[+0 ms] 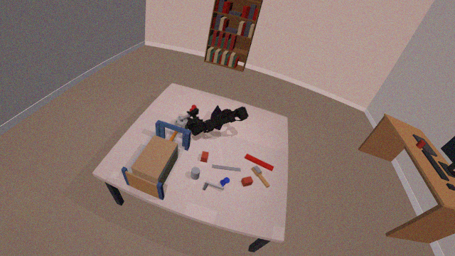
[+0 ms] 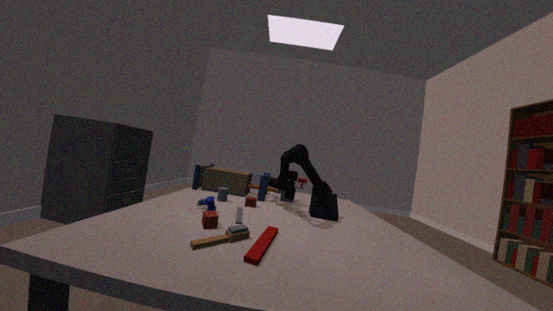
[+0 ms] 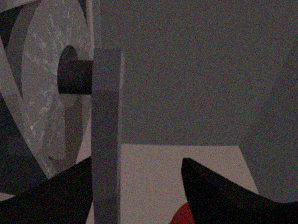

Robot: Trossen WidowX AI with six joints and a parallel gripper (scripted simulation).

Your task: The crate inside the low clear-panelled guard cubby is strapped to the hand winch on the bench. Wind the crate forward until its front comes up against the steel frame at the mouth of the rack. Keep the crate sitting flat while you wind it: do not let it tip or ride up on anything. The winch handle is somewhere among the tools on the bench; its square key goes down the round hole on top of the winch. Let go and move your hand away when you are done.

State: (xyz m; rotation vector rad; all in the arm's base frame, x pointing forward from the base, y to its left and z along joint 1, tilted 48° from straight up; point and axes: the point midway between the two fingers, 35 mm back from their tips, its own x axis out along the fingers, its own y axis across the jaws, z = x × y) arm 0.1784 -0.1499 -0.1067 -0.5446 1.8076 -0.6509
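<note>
The tan crate (image 1: 154, 160) sits flat in the low cubby, its front end close behind the blue steel frame (image 1: 173, 133); I cannot tell whether they touch. An orange strap (image 1: 173, 136) runs from it to the grey winch (image 1: 182, 122). The crank handle with a red knob (image 1: 193, 107) stands in the winch top. My gripper (image 1: 193, 119) is right beside the winch and open.
Loose tools lie on the bench to the right of the cubby: a small red block (image 1: 204, 156), a grey cylinder (image 1: 195, 173), a grey bar (image 1: 226, 168), a blue-knobbed L piece (image 1: 217, 185), a red cube (image 1: 247, 181), a mallet (image 1: 260, 176), a red bar (image 1: 259, 161).
</note>
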